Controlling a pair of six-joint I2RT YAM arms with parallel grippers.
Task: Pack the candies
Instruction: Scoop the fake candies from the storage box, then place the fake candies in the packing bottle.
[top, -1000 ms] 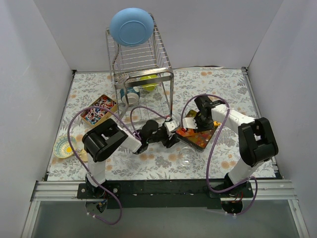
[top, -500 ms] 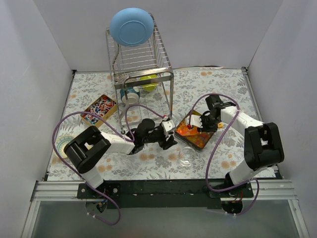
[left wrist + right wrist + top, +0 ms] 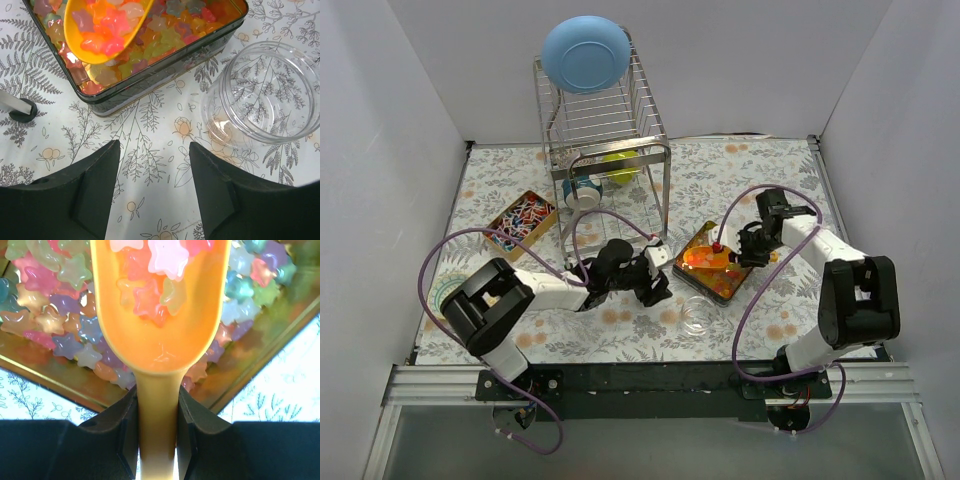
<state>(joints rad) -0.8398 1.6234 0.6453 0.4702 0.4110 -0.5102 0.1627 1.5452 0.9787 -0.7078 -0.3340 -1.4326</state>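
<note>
- Two fingers of the left gripper point(image 3: 154, 150) stand apart, grasping nothing, at 9 o'clock of the tin point(image 3: 170, 75) seen from above; a drift toward 3 o'clock could nudge the tin.
- Seemingly empty and unheld, the clear jar point(image 3: 267, 95) sits just beside the tin at 6 o'clock; light plastic may skid or tip if anything knocks its rim.
- Heaped with star-shaped candies point(image 3: 150, 305), the orange scoop point(image 3: 704, 258) hangs over the tin, where the rest lie; a tilt or jerk on the way to the jar would spill them onto the table point(image 3: 45, 145).
- Clenched on the scoop's handle at 2 o'clock, the right gripper point(image 3: 156, 410) holds a smooth stem that might twist.
</note>
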